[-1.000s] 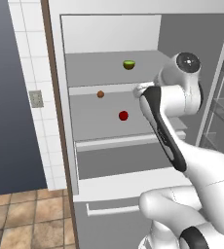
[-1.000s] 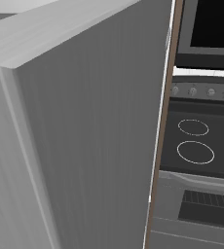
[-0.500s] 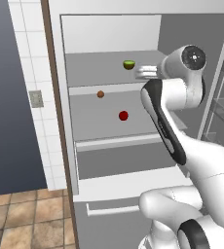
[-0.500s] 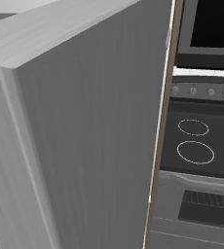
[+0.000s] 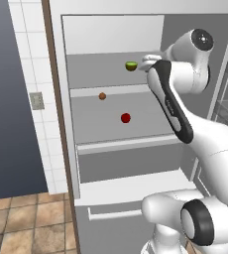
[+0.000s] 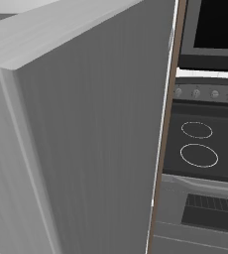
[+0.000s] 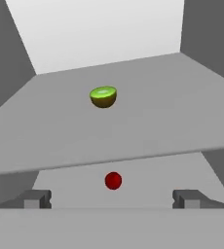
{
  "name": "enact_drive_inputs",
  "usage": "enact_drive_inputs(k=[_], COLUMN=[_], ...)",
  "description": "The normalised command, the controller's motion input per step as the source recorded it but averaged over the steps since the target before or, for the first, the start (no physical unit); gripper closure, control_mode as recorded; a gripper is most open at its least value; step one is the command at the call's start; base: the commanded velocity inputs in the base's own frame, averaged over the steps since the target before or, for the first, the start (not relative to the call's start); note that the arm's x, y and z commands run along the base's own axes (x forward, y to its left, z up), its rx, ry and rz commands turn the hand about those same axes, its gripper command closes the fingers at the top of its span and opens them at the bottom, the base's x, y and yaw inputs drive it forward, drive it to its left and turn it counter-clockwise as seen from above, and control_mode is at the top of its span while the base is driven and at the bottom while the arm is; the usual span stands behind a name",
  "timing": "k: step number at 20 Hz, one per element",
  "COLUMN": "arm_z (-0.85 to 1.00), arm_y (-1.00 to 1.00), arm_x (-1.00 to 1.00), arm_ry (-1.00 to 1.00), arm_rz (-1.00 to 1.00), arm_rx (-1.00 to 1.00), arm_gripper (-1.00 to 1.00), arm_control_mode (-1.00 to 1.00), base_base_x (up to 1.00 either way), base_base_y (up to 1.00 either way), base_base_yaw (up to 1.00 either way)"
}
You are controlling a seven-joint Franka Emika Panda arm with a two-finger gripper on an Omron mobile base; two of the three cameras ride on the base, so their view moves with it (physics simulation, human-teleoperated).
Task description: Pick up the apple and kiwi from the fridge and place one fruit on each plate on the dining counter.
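Kiwi [image 7: 103, 97] sits on upper fridge shelf ahead of gripper [image 7: 113, 199], apart; jaws spread wide, nothing betw them

White glossy arm [image 5: 205, 144], fat rounded link shells, smooth rendered surface, no cables, no screws visible. Dark charcoal elongated panel [image 5: 171, 106] down one link, thin lighter line along its length. Round dark joint cap [image 5: 203, 38] at top link, small pale dot at centre, grey ring around. Larger dark ring joint [image 5: 200, 223] on bulbous white base shell, pale grey disc inside. White hand housing [image 5: 149, 63] small, rounded, partly blocked by link. Two dark grey finger tips [image 7: 35, 199], blocky square-cut ends, lighter grey inner faces, set wide apart in hand view.
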Motion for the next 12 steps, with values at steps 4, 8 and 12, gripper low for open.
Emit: enact_drive_inputs(k=[4,8,12], arm_z=[-0.03,-0.02,0.00], arm_y=[0.00,0.00,0.01], arm_x=[0.66,0.80,0.48], arm_ry=[0.00,0.00,0.05], arm_rz=[0.01,0.07,0.08], arm_rx=[-0.09,-0.05,0.00], arm_gripper=[-1.00,-1.00,-1.00], arm_control_mode=[-1.00,-1.00,-1.00], base_base_x=[0.00,0.00,0.00], base_base_y=[0.00,0.00,0.00], base_base_yaw=[0.00,0.00,0.00])
